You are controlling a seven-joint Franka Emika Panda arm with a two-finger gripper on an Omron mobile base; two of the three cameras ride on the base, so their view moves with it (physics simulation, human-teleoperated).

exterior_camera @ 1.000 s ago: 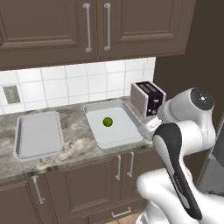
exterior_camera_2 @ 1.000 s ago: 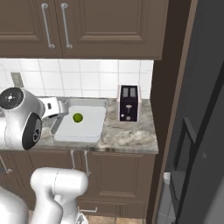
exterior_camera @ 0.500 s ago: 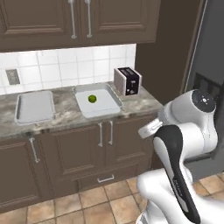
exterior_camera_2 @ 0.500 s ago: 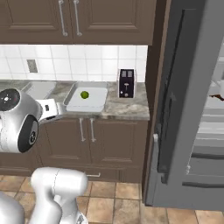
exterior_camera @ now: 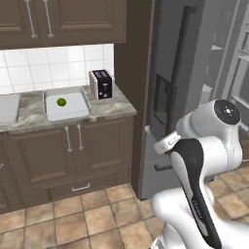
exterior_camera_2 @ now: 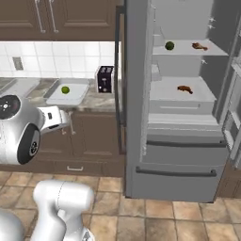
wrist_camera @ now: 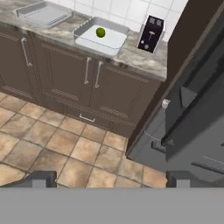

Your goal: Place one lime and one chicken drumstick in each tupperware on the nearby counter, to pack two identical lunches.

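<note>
Where mottled counter (exterior_camera: 104, 108) abuts open fridge (exterior_camera_2: 183, 103), tan tiles (wrist_camera: 65, 146)

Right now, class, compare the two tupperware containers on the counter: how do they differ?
The tupperware beside the toaster holds one lime; the far tupperware holds nothing visible. The near tupperware looks deeper and squarer, the far one flatter and longer. Both are pale, open-topped and sit on the counter.
</note>
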